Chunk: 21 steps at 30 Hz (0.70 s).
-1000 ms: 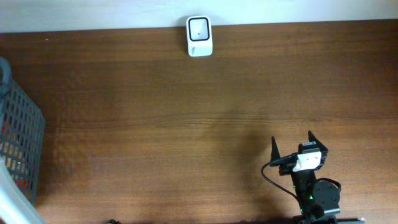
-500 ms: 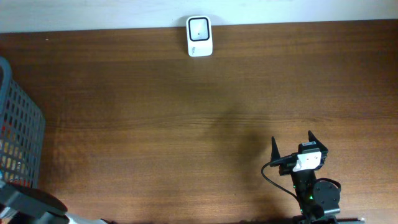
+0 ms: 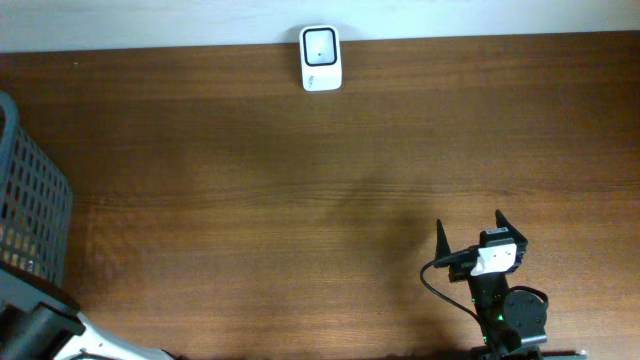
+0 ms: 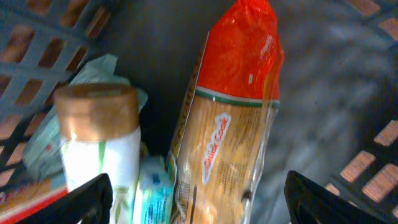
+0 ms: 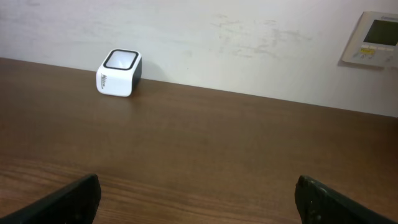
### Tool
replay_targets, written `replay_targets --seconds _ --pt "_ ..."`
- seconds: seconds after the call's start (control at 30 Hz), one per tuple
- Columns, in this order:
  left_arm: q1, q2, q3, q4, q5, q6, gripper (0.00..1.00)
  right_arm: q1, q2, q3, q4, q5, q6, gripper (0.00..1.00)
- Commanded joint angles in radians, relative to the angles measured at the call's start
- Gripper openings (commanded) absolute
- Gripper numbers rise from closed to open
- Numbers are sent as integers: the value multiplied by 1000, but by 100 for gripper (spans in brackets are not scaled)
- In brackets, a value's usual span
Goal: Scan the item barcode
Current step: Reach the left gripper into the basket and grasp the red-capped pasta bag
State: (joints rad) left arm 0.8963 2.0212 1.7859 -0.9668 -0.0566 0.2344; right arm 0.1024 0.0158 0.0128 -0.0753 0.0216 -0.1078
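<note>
Inside the grey basket point(image 4: 367, 168), a long bag of pasta point(image 4: 230, 130) with a red top lies lengthwise. A red-and-white label shows on its side. My left gripper point(image 4: 199, 190) hangs over the bag's near end, open, with one finger on each side and neither touching it. The white scanner point(image 3: 320, 58) stands at the table's far edge, also seen as the scanner point(image 5: 119, 73) from the right wrist. My right gripper point(image 3: 470, 222) rests open over the table near the front right, with nothing between its fingers.
Beside the pasta lie a white bottle with a brown cap point(image 4: 99, 137), a teal packet point(image 4: 152, 196) and a pale green pouch point(image 4: 102, 71). The basket point(image 3: 30, 220) stands at the table's left edge. My left arm point(image 3: 40, 335) shows at the bottom left. A wall panel point(image 5: 373, 37) hangs behind the table.
My left arm has shifted at the bottom-left corner beside the basket. The right arm and the scanner have not moved.
</note>
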Motion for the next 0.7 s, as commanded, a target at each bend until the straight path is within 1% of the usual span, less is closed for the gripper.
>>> replay_targets --seconds 0.0,0.1,0.17,0.33,0.43,0.47,0.53,0.57,0.6,0.67 --pt "1 42 14 32 43 78 84 -5 -6 -7 -4 12 -1 98" --pt "1 84 14 54 42 78 84 -5 -6 -7 -4 12 -1 98" --pt "1 117 14 54 42 78 77 -5 -6 -7 -4 12 -1 98" --pt "1 135 14 88 42 78 66 -5 -6 -7 -4 12 -1 98" --pt "1 173 14 95 42 78 65 -5 -6 -7 -4 12 -1 98" --pt "1 185 14 95 42 78 63 -5 -6 -7 -4 12 -1 99" --pt "1 189 14 107 42 77 50 -5 -6 -7 -4 12 -1 99" --pt "1 189 14 114 42 77 33 -5 -6 -7 -4 12 -1 98" --pt "1 189 14 114 42 77 1 -5 -6 -7 -4 12 -1 98" --pt "1 189 16 113 41 77 0 -5 -6 -7 -4 12 -1 98"
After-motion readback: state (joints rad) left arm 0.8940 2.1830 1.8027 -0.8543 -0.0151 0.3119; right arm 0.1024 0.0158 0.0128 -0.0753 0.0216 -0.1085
